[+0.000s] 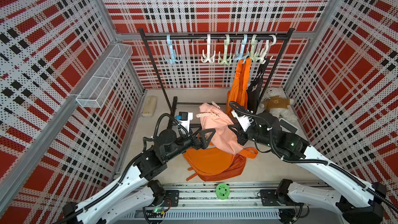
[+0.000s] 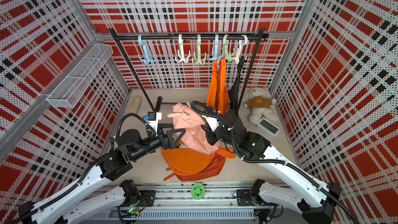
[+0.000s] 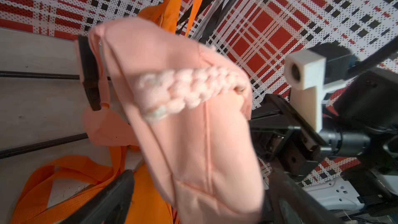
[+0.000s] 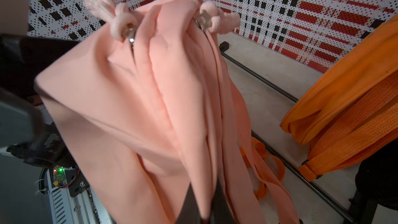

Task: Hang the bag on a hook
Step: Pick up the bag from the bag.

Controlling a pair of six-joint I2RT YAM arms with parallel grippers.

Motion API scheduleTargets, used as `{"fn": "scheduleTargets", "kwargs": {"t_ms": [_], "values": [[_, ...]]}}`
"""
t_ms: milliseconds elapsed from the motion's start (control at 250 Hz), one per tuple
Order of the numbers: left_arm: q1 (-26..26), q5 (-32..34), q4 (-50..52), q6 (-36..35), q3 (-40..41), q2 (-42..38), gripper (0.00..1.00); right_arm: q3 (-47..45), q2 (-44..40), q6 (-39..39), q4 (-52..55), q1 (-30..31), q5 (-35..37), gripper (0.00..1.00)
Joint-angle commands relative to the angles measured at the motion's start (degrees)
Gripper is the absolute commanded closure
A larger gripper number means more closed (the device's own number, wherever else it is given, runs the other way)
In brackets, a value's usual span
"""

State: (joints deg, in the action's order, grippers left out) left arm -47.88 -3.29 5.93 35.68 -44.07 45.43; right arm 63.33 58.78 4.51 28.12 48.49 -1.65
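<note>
The pink bag (image 1: 215,126) hangs in the air in front of the rack (image 1: 215,37), well below its row of hooks (image 1: 208,50) and on none of them. The right gripper (image 4: 204,199) has its fingers pressed together on a fold of the bag's cloth and carries it. The left gripper (image 3: 202,172) is spread wide, one finger on each side of the bag's body; whether the pads touch the cloth I cannot tell. The bag's mouth is gathered in folds, and its braided rope handle (image 3: 189,91) lies across the top, so nothing inside shows.

Under it an orange bag (image 1: 211,162) lies flat on the floor. A second orange bag (image 1: 240,87) and a black bag (image 1: 255,95) hang from hooks at the rack's right end; their contents cannot be seen. A wire basket (image 1: 103,76) with dividers is fixed to the left wall
</note>
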Motion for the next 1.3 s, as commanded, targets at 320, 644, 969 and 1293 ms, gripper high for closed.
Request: {"fn": "scheduleTargets", "kwargs": {"t_ms": [320, 644, 969, 1293], "values": [[-1.78, 0.75, -15.16, 0.99, -2.97, 9.36, 0.0, -0.19, 2.32, 4.68, -11.51, -0.22, -8.22, 1.0], [-1.4, 4.14, -14.73, 0.63, -2.72, 9.72, 0.69, -3.88, 1.06, 5.41, -13.1, -0.1, -5.57, 1.0], [2.95, 3.07, -10.07, 0.57, -2.86, 5.63, 0.48, -8.49, -3.52, 5.94, -15.75, -0.14, 0.6, 1.0], [3.43, 0.39, -10.56, 0.08, -3.7, 6.53, 1.0, -7.84, -1.15, 6.07, -17.45, -0.06, -7.99, 1.0]]}}
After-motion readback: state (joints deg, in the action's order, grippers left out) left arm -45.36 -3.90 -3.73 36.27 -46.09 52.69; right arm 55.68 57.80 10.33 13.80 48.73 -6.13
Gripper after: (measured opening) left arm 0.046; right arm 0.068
